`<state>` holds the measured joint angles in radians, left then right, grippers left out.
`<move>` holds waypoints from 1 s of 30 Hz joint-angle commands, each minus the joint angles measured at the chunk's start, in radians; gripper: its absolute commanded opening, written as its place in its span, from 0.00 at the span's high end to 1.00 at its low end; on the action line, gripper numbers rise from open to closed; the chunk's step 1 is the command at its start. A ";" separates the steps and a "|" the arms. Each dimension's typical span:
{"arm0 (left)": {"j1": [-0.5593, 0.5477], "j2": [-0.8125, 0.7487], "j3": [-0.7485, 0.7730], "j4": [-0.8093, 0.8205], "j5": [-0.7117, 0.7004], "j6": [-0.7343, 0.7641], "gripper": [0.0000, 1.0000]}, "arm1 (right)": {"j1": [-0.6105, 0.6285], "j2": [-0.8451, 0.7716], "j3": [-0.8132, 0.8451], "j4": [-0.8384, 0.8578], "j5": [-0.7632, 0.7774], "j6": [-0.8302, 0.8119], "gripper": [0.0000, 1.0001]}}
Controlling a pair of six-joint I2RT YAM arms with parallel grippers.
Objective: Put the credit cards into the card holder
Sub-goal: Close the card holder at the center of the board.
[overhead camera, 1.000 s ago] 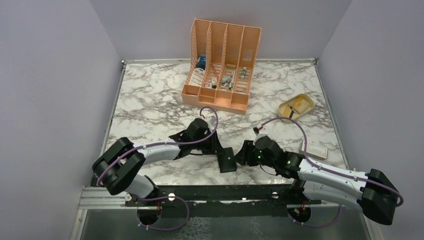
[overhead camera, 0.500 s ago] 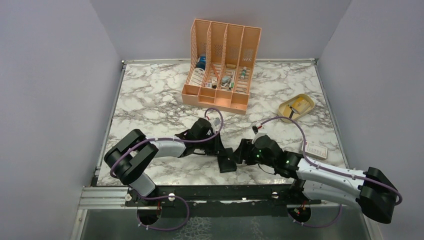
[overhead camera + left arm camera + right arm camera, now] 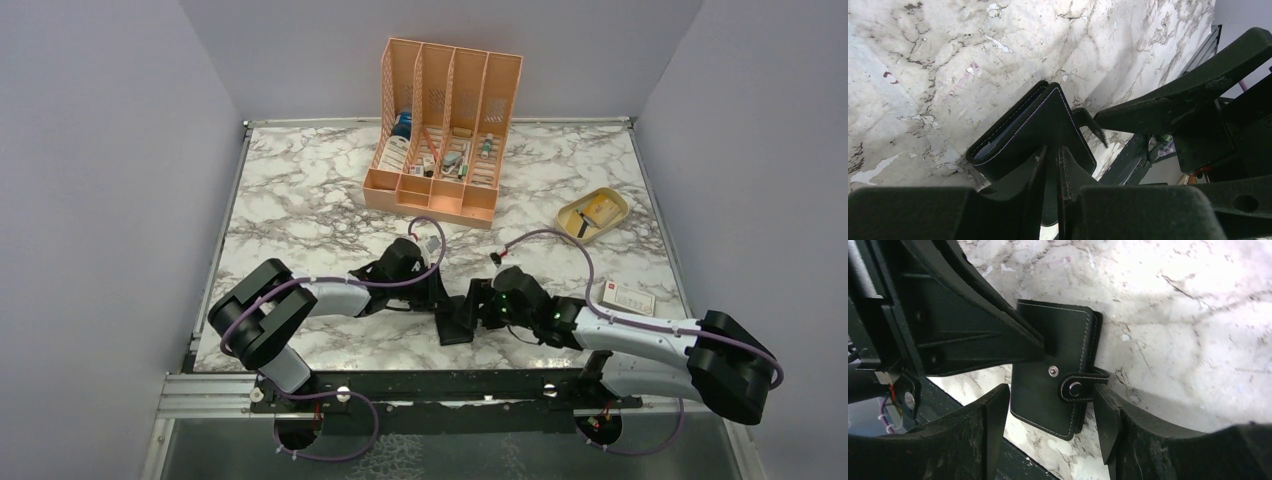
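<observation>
The card holder [image 3: 455,322] is a black folded wallet lying near the table's front edge; it also shows in the left wrist view [image 3: 1033,125] and the right wrist view [image 3: 1048,385]. Its snap tab [image 3: 1076,388] lies loose beside the stud. My left gripper [image 3: 438,296] is shut, its tip [image 3: 1053,150] resting on the wallet's cover. My right gripper [image 3: 472,308] is open, its fingers [image 3: 1050,400] straddling the wallet's tab end. A whitish box with red marks [image 3: 630,298] lies to the right. Dark cards are not visible.
A tall orange slotted organizer [image 3: 440,130] stands at the back centre. A beige oval dish [image 3: 592,213] sits at the right. The metal front rail [image 3: 420,385] runs just below the wallet. The two grippers are close together.
My right gripper has moved left up to the wallet and now straddles it. My left arm shifted slightly right, then held still on the wallet.
</observation>
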<state>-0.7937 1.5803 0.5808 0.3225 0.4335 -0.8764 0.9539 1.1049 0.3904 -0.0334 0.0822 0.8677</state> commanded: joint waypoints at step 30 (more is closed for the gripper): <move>-0.001 -0.060 -0.043 -0.003 -0.015 0.012 0.81 | -0.210 0.031 0.098 -0.134 -0.204 -0.154 0.73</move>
<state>-0.7937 1.5425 0.5514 0.3264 0.4316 -0.8810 0.8291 1.1522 0.5312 -0.1650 -0.0360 0.7403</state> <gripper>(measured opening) 0.184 0.294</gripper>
